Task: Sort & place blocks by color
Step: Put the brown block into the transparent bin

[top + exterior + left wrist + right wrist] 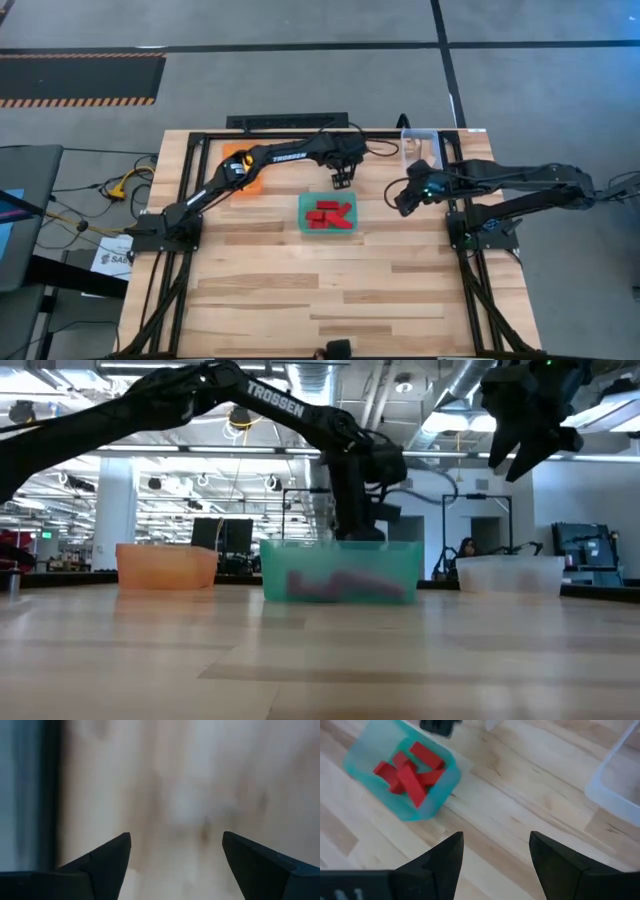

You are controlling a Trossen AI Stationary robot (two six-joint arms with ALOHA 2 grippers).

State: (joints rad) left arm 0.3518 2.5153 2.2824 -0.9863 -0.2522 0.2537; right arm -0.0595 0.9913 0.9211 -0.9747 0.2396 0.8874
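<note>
Left pincer (342,180) hangs with its fingers (107,865) spread wide and nothing between them, poised above bare wood just behind the teal tray (328,216), which we take as our landmark. Our left wrist camera looks down past those two dark tips onto blurred pale boards and little else. In the low camera the same arm reaches down behind the teal tray's far wall.

Right pincer (402,198) sits off to the right of the teal tray, raised well above the surface (300,290); its fingers (445,857) are likewise parted and hold nothing. From its wrist camera we look down on the teal tray to one side and a corner of the clear tray (620,775) to the other.

The red blocks (329,215) lie heaped inside the teal tray, several bars crossing one another. We see them again from the right wrist (410,770), all within the tray's walls.

An orange tray (240,175) stands to the left of the teal tray, partly covered by the left arm, and we cannot tell what it holds. The clear tray stands behind and to the right of the teal one.
</note>
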